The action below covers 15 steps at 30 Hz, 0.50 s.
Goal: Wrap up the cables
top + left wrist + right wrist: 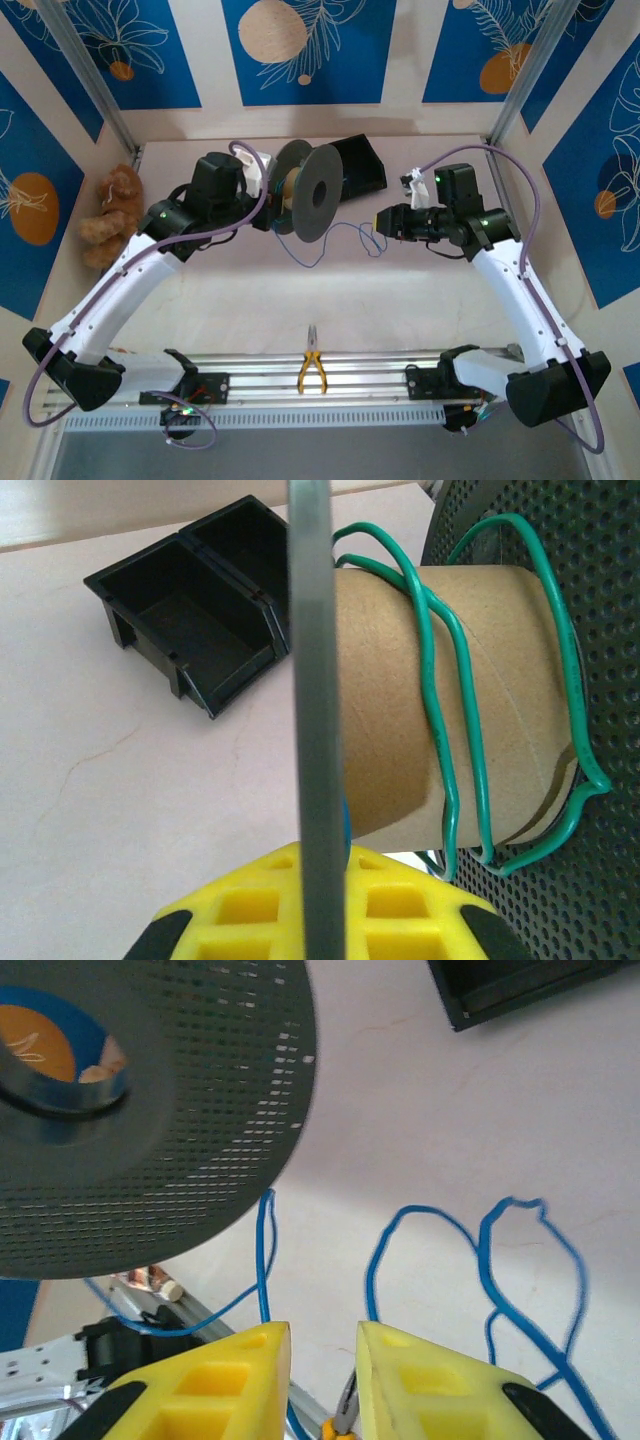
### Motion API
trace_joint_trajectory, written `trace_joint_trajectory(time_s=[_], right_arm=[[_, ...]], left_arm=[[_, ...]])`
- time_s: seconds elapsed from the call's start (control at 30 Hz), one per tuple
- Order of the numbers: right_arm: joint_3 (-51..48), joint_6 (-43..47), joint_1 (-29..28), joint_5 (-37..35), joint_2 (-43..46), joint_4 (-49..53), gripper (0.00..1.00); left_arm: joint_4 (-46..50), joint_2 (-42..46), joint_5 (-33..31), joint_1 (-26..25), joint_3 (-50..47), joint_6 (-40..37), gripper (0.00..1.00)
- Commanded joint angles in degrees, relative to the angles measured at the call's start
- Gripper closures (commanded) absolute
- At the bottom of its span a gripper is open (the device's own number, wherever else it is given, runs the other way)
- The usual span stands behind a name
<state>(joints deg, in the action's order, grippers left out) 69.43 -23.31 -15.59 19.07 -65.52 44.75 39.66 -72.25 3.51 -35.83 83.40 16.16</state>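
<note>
Yellow-fingered left gripper (325, 858) has its jaws pinching the grey flange of the spool (400, 730), whose cardboard core carries a few loose turns of green cable (434, 680). Right gripper (322, 1335) hovers with jaws slightly spread above the blue cable (520, 1260), which trails in curls across the bench (420, 1110).
</note>
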Motion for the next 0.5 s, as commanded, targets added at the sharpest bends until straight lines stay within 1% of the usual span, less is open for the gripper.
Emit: trace_joint_trajectory(time_s=[0.0,0.17,0.47], right_arm=[[1.85,2.88,-0.66,-4.29,-0.40,2.50,0.76],[3.02,4.58,-1.48,-7.15,-0.58,4.13,0.75],[3.05,6.28,-2.68,-8.35,-1.50,4.67,0.75]], left_arm=[[-4.15,0.89,2.53,0.39,3.68,0.96,1.00],[-3.72,0.51,2.60,0.40,4.22,0.94,1.00],[-3.72,-0.29,3.68,0.41,5.14,1.39,1.00]])
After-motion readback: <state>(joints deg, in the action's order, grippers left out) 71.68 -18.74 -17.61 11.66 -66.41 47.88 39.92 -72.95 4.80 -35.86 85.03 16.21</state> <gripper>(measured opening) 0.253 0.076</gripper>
